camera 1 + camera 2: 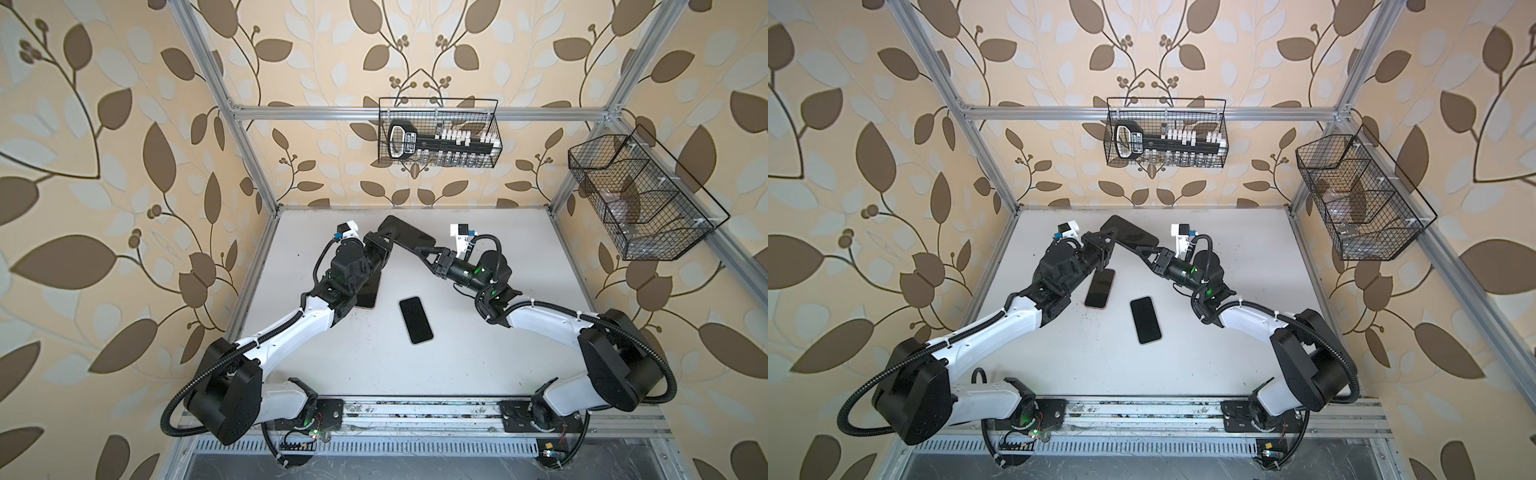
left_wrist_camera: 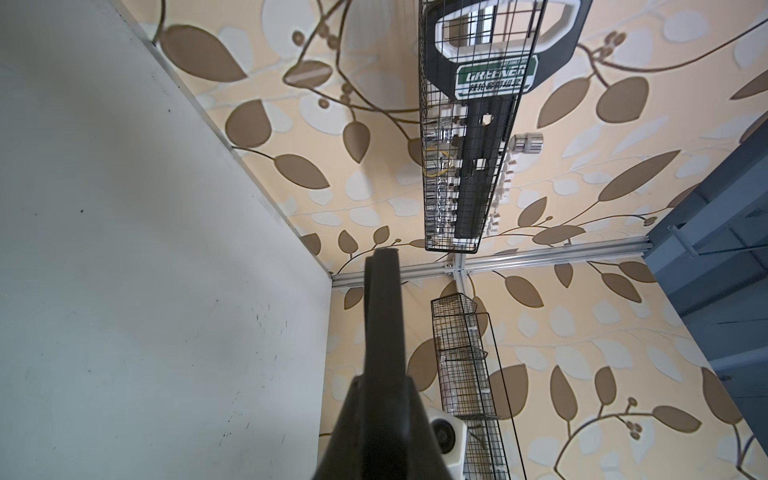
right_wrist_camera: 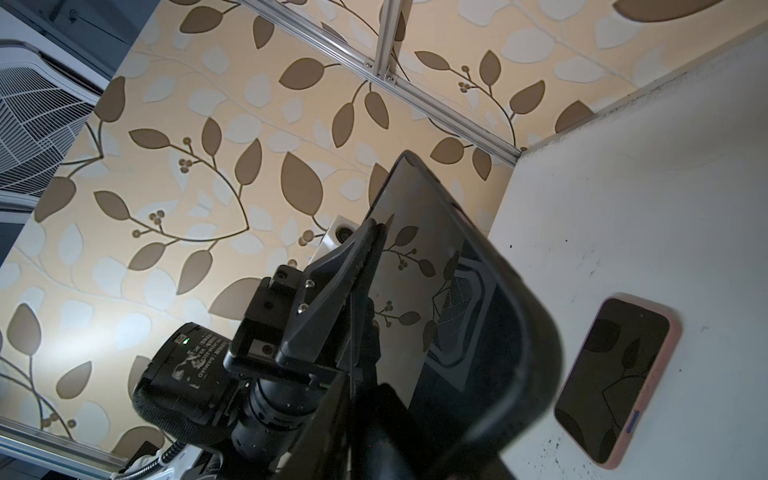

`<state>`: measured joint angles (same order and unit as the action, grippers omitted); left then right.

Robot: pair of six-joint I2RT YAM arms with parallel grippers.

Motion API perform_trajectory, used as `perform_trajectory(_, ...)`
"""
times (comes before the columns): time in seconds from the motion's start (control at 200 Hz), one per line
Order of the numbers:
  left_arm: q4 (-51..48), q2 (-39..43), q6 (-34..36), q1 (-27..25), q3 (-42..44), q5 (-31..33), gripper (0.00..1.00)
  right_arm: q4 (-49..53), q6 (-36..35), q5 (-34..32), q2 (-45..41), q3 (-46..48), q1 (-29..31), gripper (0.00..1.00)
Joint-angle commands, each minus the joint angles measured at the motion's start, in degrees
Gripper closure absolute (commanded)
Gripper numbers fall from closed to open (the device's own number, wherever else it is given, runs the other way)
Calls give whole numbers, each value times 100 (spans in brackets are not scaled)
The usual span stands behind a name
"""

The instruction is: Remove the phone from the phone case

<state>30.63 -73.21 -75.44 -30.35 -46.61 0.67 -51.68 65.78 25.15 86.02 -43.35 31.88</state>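
- The black phone in its black case (image 1: 411,232) is up off the white tabletop (image 1: 478,357). It sits tilted in the upper middle of both top views, right where the two arms meet.
- The left claw (image 1: 390,237) is clamped tight on its left end. In the right wrist view, its fingers (image 3: 365,253) pinch the edge of the glossy screen, which mirrors the wallpaper leaves.
- The right claw (image 1: 411,248) comes in from the right, and its tip meets the phone's lower edge. Honestly can't tell if those jaws are apart or closed, or gripping anything. It's too dark and blurry up close.
- There's a black wire basket (image 1: 399,160) hanging on the back rail, top centre. It holds a black socket rail with a loop handle (image 1: 403,139), white clips and shiny sockets.
- A second black wire basket with dividers (image 1: 648,232) is on the right wall, upper right. There's something clear in it, but I can't make out what.
- A bare black phone (image 1: 416,320) lies flat mid-table, screen up, below the claws and well apart from them.
- A phone in a pink case (image 1: 1100,288) lies flat just left of that one, close under the left arm. In a top view the arm covers part of it.
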Motion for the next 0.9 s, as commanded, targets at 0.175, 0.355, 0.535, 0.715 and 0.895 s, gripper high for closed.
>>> perform_trajectory(0.175,488,277,18,-103,-199,-105,100,-281,265,98,72,-42,143,73)
perform_trajectory(0.355,420,277,14,-102,-199,-69,100,-180,158,18,-21,0,162,80)
perform_trajectory(0.535,100,313,-66,-103,-314,13,100,309,-379,-35,-163,-15,187,81)
perform_trajectory(0.715,-851,284,-276,-98,-694,52,100,1112,-1444,-176,-430,-35,205,83)
perform_trajectory(0.895,-1571,238,-564,-101,-952,82,100,1722,-2330,-306,-603,-55,211,82)
